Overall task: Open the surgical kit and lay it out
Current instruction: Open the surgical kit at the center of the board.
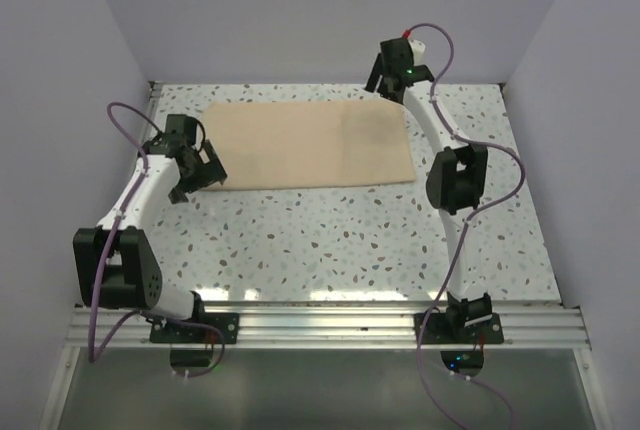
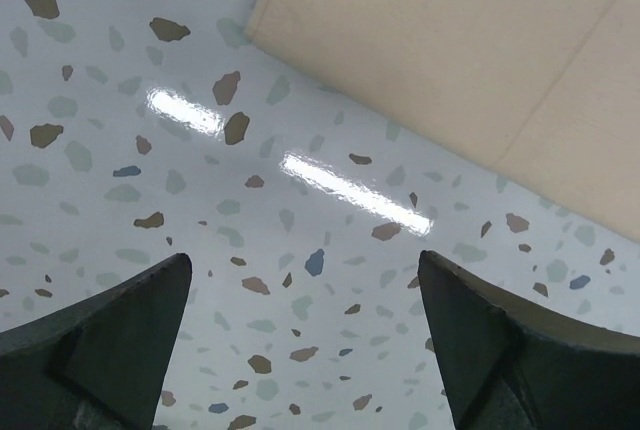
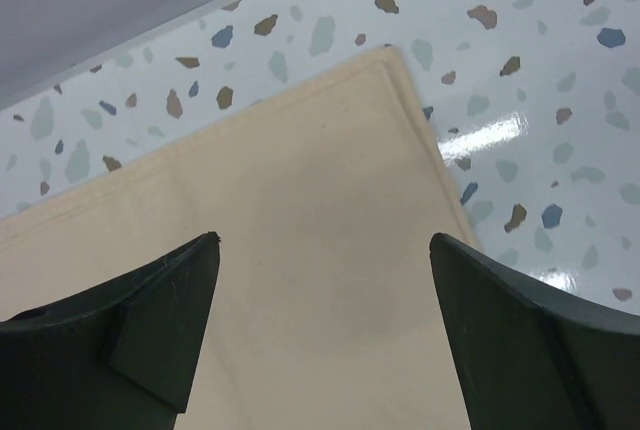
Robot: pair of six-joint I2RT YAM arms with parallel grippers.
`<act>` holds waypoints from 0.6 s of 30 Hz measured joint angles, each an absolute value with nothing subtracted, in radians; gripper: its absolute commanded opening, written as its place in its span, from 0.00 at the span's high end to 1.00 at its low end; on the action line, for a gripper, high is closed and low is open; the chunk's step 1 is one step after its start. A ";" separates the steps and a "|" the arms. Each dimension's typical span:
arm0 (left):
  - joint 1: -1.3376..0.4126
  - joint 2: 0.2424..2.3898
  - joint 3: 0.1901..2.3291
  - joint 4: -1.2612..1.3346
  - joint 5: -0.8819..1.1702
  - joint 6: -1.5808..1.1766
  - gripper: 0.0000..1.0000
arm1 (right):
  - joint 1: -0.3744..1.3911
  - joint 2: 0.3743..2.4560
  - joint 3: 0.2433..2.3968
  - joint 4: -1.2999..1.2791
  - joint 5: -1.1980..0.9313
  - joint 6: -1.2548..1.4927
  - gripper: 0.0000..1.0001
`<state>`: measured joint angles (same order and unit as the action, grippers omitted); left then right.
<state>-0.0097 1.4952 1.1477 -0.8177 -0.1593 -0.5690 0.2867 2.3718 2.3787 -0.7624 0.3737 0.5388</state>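
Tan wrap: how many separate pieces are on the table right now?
1: a tan paper-like wrap sheet lies flat on the far half of the speckled white table. Anything beneath or folded inside it is hidden from all three views.

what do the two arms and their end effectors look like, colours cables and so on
The left arm and right arm have white links and chunky black joint housings, with a purple cable looping along each. The left end effector and right end effector are black, each with two dark wedge-shaped fingers. A green light glows on the right wrist.
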 measured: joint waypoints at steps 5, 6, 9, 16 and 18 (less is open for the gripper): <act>-0.014 1.353 1.097 -0.836 -0.117 -0.588 0.00 | 0.225 2.524 2.452 -0.661 0.345 0.553 0.18; -0.015 1.330 1.092 -0.843 -0.113 -0.590 0.00 | 0.214 2.565 2.488 -0.644 0.344 0.556 0.19; -0.017 1.283 1.086 -0.859 -0.112 -0.592 0.00 | 0.194 2.665 2.571 -0.597 0.344 0.557 0.23; -0.017 1.230 1.063 -0.889 -0.127 -0.607 0.00 | 0.191 2.737 2.577 -0.515 0.345 0.550 0.31; -0.017 1.209 1.050 -0.902 -0.131 -0.611 0.00 | 0.193 2.749 2.580 -0.496 0.345 0.548 0.35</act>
